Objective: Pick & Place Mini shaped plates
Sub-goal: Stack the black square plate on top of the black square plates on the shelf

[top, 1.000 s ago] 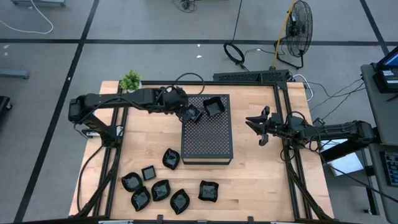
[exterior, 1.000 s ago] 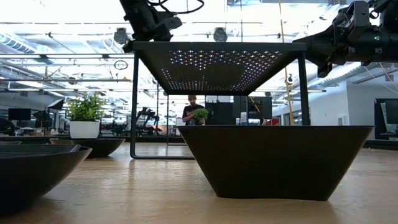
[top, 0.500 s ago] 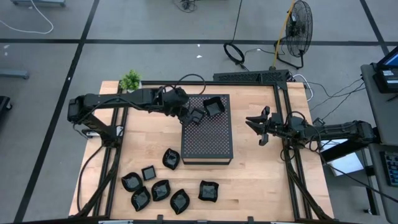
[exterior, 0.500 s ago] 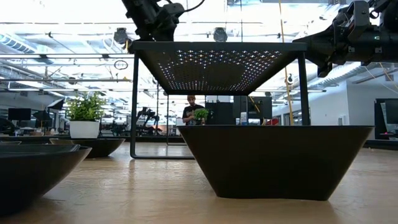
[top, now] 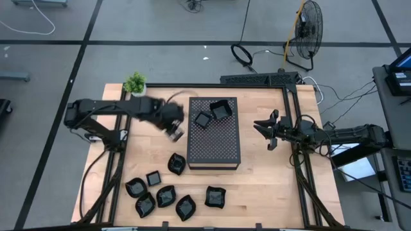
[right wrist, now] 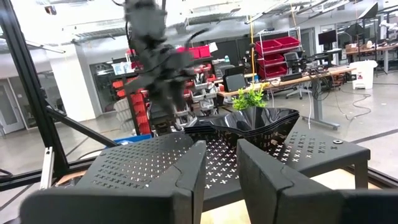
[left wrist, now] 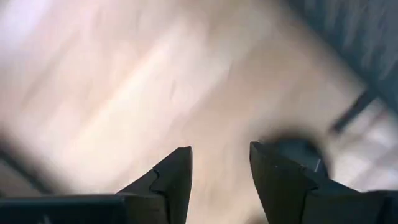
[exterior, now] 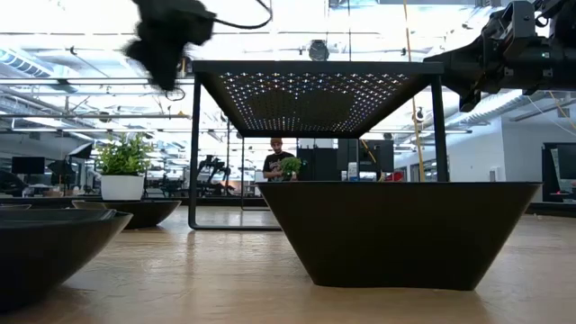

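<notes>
Your left gripper, fingers apart and empty, hangs beside the perforated box's left edge. Two mini shaped plates sit at the box's far edge; seven crowd the bench's near-left corner. Your right gripper waits, narrowly parted, near the right edge.

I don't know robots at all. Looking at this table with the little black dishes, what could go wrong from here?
The left gripper is swinging empty, jaws apart, toward the dishes on the table; several there sit packed together, so a grab might knock a neighbour.

Two dishes sit close together on the perforated stand; adding another could bump them.

The right gripper waits beside the stand, so a wide swing could possibly meet it.
</notes>
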Action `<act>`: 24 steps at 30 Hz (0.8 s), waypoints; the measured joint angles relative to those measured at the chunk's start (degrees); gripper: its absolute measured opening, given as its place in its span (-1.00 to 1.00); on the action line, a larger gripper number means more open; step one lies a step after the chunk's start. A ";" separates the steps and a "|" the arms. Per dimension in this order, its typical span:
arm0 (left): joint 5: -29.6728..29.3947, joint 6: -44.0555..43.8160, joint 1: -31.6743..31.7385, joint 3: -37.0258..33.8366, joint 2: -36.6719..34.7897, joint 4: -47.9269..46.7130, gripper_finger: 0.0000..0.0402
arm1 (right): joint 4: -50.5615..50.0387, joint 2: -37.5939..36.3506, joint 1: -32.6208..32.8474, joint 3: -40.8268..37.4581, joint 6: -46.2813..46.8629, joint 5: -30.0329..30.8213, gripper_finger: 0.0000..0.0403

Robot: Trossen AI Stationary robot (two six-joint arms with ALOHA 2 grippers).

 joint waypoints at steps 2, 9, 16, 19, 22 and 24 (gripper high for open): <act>0.01 -5.51 -4.48 0.00 0.02 -5.40 -0.19 | 0.06 0.02 0.02 0.01 0.00 -0.02 -0.62; -0.31 -18.78 -23.03 -4.24 0.09 -3.97 -0.19 | 0.09 0.01 0.02 0.01 -0.12 -0.06 -0.62; 1.99 -33.41 -35.49 -15.49 0.09 11.02 -0.19 | 0.09 0.02 0.00 0.02 -0.20 -0.06 -0.62; 2.14 -36.96 -38.54 -20.57 0.09 15.05 -0.19 | 0.12 0.00 0.01 0.01 -0.20 -0.05 -0.62; 2.44 -37.77 -40.62 -25.04 0.09 19.46 -0.19 | 0.09 0.00 0.00 0.00 -0.11 0.00 -0.62; 2.63 -37.46 -41.54 -27.72 0.09 22.13 -0.19 | 0.09 0.02 0.00 0.00 -0.07 0.00 -0.62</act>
